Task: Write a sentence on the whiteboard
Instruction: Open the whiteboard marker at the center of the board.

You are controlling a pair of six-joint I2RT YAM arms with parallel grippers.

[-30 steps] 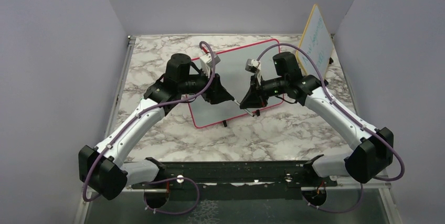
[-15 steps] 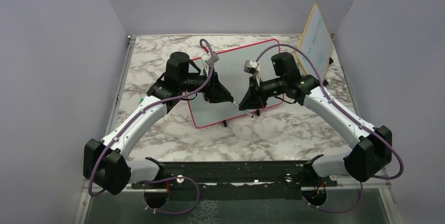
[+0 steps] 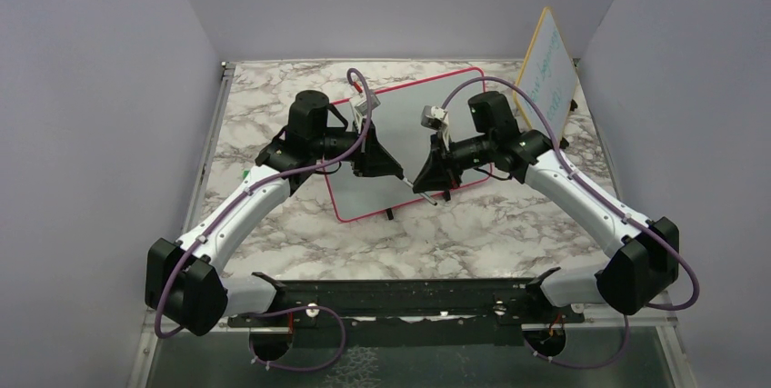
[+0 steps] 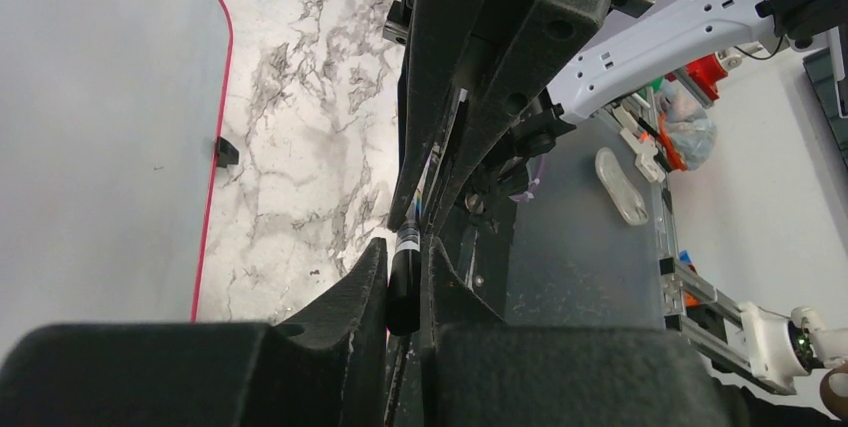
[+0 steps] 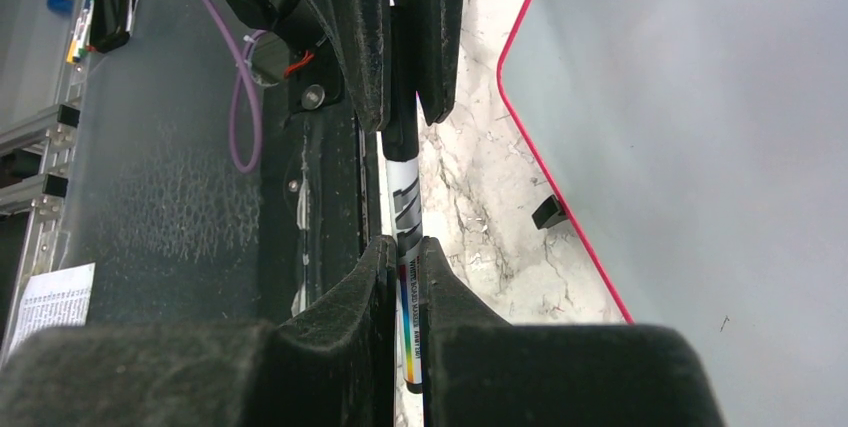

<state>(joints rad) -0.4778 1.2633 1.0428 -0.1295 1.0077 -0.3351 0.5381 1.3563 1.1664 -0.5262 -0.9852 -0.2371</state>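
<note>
**A:** What are the jaws doing?

**B:** Both are clenched. The left gripper (image 4: 403,265) pinches the black cap (image 4: 403,292). The right gripper (image 5: 405,252) clamps the white barrel of the same marker (image 5: 405,202). The two sets of fingers meet nose to nose.

**A:** Anything different from a second ago?

**B:** Little. In the top view the right gripper has edged slightly toward the left one, and the left arm's near links have swung inward. The pair hangs over the same spot. The cap looks seated against the barrel, so I judge the pull-apart isn't finished and writing can't start.

**A:** How does the marker lie?

**B:** Its long axis runs along the line between the grippers, roughly level, with the capped end toward the robot's left. The tip aims at the left arm, not down at the board.

**A:** And the whiteboard (image 3: 409,120)?

**B:** Flat and face up on the marble table (image 3: 273,88), directly under both grippers, which sit above its near half. It's askew to the table edges, with its right end farther back. Its longer side seems to run left to right, though the arms hide part of it. What shows is blank, with no sentence yet. The yellow-framed board (image 3: 548,61) stands apart at the far right
</note>
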